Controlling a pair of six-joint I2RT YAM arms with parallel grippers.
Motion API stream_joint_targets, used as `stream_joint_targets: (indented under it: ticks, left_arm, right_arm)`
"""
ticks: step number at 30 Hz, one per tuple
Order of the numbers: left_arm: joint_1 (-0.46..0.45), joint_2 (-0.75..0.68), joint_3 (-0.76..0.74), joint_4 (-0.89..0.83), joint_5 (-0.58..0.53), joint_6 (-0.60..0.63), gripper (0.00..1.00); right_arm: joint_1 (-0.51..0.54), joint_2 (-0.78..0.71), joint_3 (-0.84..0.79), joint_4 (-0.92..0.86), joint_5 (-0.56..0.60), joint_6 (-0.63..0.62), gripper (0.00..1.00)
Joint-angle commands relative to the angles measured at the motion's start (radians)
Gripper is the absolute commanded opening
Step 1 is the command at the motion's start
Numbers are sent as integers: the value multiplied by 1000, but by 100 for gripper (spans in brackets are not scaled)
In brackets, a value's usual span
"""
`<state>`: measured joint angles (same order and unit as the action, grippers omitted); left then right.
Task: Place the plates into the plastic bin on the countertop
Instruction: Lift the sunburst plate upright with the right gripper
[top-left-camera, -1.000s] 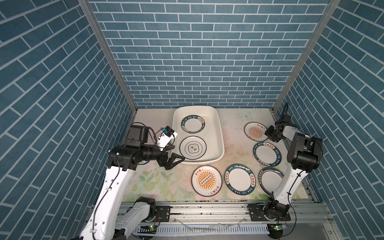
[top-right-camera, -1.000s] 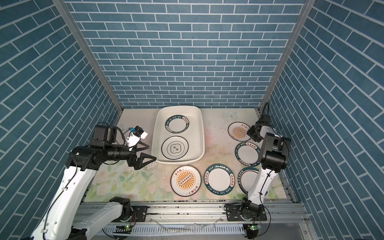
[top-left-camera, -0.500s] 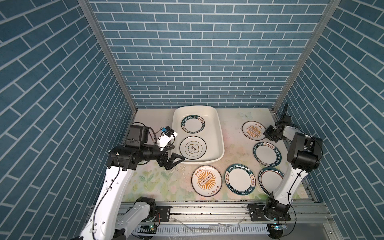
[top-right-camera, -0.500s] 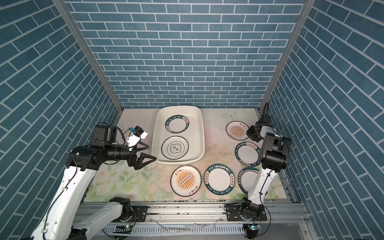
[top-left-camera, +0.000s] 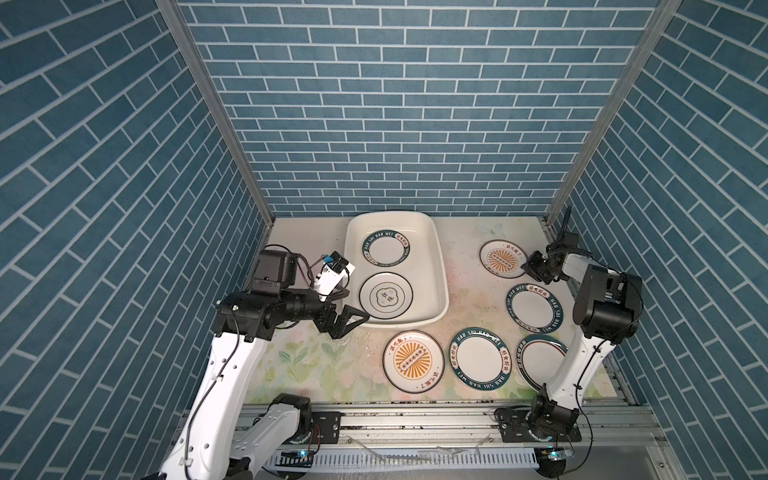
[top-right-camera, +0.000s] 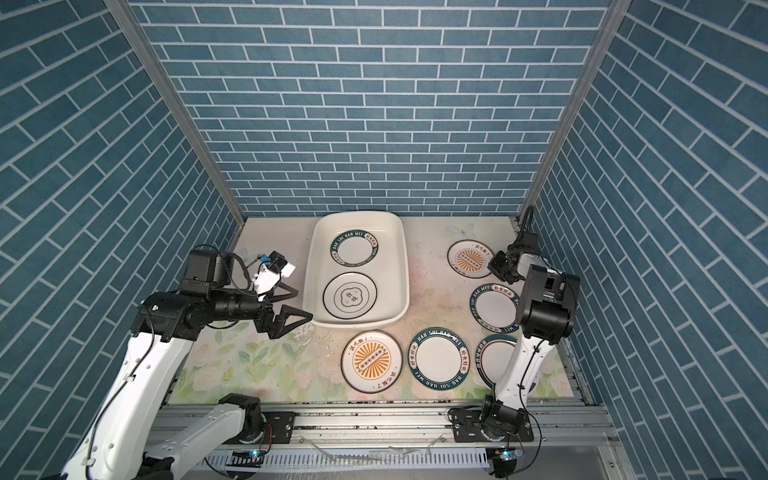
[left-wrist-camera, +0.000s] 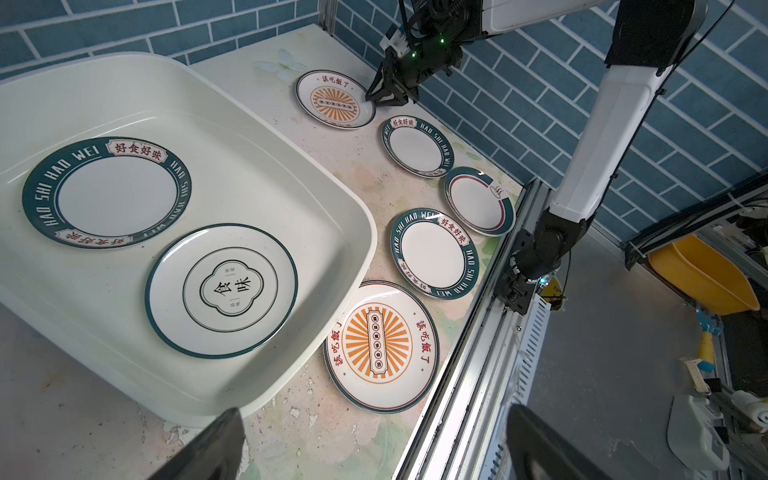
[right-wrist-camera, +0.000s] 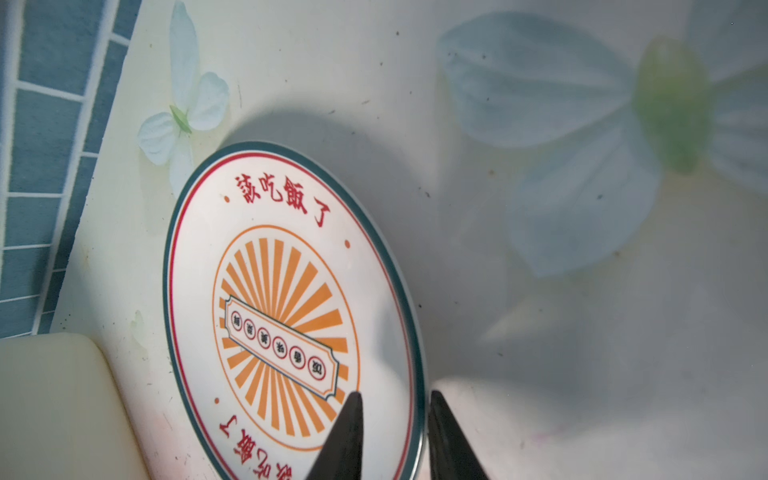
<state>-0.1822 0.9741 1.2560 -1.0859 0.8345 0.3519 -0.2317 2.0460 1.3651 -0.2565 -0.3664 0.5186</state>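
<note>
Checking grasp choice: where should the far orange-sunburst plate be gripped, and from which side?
Probably best to pinch the far sunburst plate at its thin rim on the right arm's side, coming in low. It is shallow and sits on the countertop, so only the rim offers purchase; the right gripper straddles it there.

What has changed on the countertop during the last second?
The far round white plate with the orange sunburst centre slid slightly toward the cream plastic bin, with the right gripper following, its jaws astride the rim. The open left gripper, the other plates and the bin stayed put.
</note>
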Motion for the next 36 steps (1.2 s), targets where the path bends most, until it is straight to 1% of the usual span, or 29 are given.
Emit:
stream_joint_targets:
  ticks: [1,4,16,29,34,36]
  left_arm:
    - [-5,-11,-11,3,3,5,100]
    - [-5,-9,-4,1,3,6,100]
    - [-5,-9,0,1,3,5,100]
    - [-5,-8,10,0,5,5,100]
    - [-5,-8,15,-3,4,6,99]
    - [-5,-9,18,-4,5,4,100]
  right_arm:
    - [12,24,-26,40,-22,9,28]
    - [13,30,-35,57,-34,22,27]
    - [12,34,-60,107,-59,75,18]
    - [12,22,-87,182,-118,141,11]
    - [12,14,-94,199,-131,159,10]
    - [12,13,-95,206,-139,168,7]
